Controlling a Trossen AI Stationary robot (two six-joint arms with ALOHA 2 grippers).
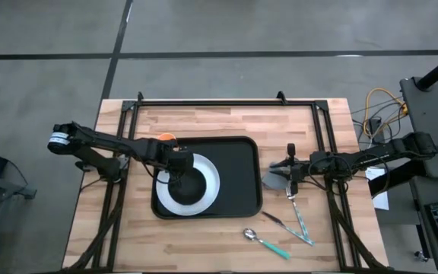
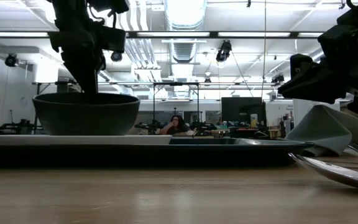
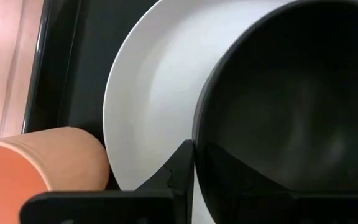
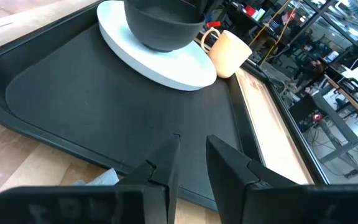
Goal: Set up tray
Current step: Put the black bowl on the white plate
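The black tray (image 1: 238,164) lies in the middle of the table. A white plate (image 1: 210,196) lies in its left part, and a black bowl (image 1: 194,185) stands on the plate. My left gripper (image 1: 175,169) is shut on the bowl's rim from above; it also shows in the low view (image 2: 82,62). My right gripper (image 1: 288,173) hovers just right of the tray, by a grey napkin (image 1: 274,181) on the table. In the right wrist view its fingers (image 4: 191,155) stand a little apart with nothing between them, and the napkin (image 4: 98,179) lies beside them. My left gripper holds the bowl by its rim (image 3: 199,134) on the bowl's far side. One finger (image 3: 178,171) is outside the wall and one is inside. The fingers come from above, pointing down. The bowl sits upright with its base on the plate (image 2: 73,139).
An orange cup (image 1: 164,138) stands by the tray's far left corner, close to my left gripper. A spoon (image 1: 263,239) and other cutlery (image 1: 299,221) lie on the wood right of the tray toward the near edge. A black frame (image 1: 226,100) borders the table.
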